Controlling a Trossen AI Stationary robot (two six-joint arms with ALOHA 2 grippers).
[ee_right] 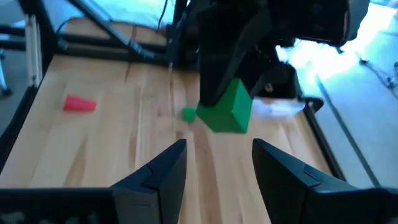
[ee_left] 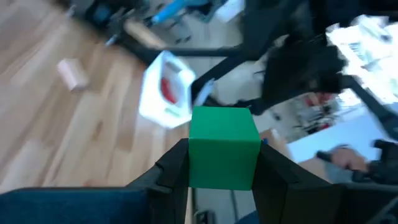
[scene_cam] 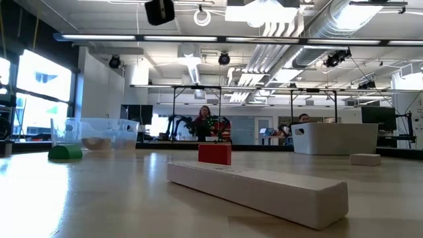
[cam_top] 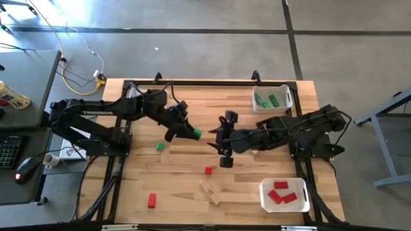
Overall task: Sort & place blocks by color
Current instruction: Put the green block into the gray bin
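In the left wrist view the two dark fingers cover the lower sides of the green wooden cube, the white plastic bin holding red blocks is blurred, and the tan block lacks sharp edges.

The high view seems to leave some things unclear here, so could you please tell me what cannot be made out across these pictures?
- Green bin, high view: its blocks are too small to count.
- Both claws, low view: neither shows, though the left claw holds a green cube.
- Clear bin, low view: contents dim behind its wall.
- Red bin, left wrist view: blurred.
- Tan bar, low view: it hides the table behind it.
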